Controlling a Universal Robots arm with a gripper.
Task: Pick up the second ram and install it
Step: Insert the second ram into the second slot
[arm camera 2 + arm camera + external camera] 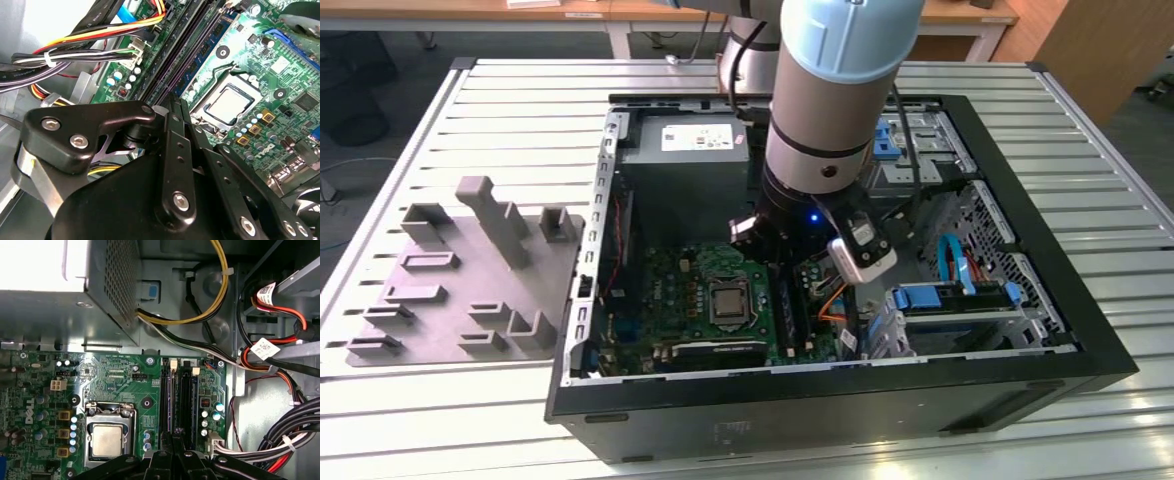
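Observation:
My gripper [174, 100] is down inside the open computer case [1067, 330], and its two black fingers [176, 436] are shut together right over the long black memory slots [187, 400] beside the processor socket [107, 437]. A thin blue-green strip, apparently the second ram [204, 54], stands edge-on along the slot line that runs up to the fingertips. Whether the fingers grip it or only rest on its top edge cannot be told. In the exterior view the slots show below the arm.
The grey fixture block [467, 290] with upright posts lies at the exterior view's left, outside the case. Bundled cables [280, 440] run close beside the slots. The power supply [687, 150] and blue-latched drive cages [947, 295] crowd the case.

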